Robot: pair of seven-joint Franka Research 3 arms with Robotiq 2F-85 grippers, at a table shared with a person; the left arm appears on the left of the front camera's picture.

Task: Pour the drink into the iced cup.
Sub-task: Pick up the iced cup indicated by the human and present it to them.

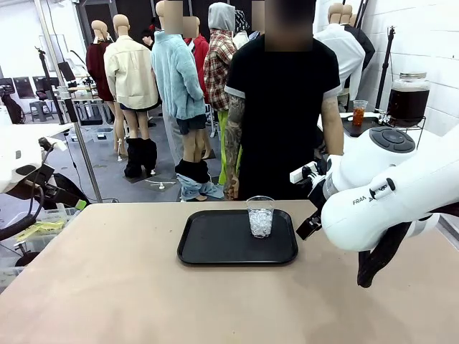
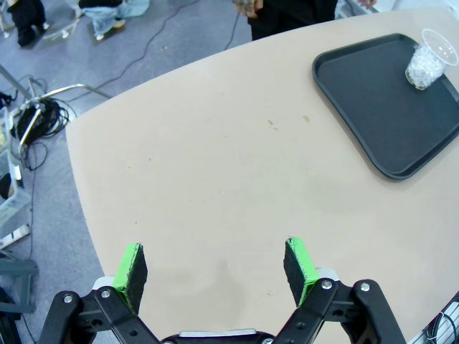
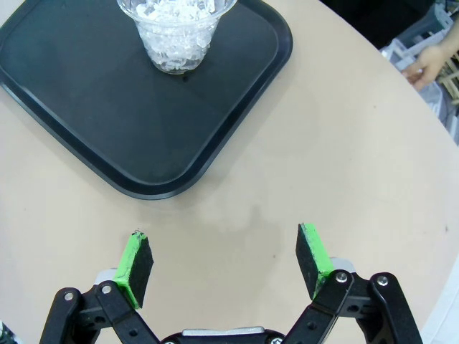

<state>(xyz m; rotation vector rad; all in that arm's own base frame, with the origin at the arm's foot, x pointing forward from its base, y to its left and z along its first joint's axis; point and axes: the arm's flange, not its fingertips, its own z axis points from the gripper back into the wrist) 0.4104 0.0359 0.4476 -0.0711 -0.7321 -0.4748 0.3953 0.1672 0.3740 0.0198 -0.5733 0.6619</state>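
Observation:
A clear plastic cup of ice point(image 1: 260, 216) stands on the far right part of a black tray point(image 1: 215, 247) in the middle of the table. The drink, a dark brown liquid, fills a lidded glass dispenser jar point(image 1: 409, 99) on a stand at the back right, away from the table. In the right wrist view my right gripper point(image 3: 226, 261) hangs open over bare table just off the tray's point(image 3: 86, 93) edge, with the iced cup point(image 3: 176, 32) beyond it. My left gripper point(image 2: 215, 265) is open above the table's left end, far from the tray point(image 2: 373, 107) and cup point(image 2: 429, 61).
A person in a black T-shirt point(image 1: 283, 107) stands at the far side behind the tray, one hand point(image 3: 429, 64) near the table edge. A small cup of orange liquid point(image 1: 358, 112) sits by the jar. My right arm's white body point(image 1: 387, 183) looms over the table's right side.

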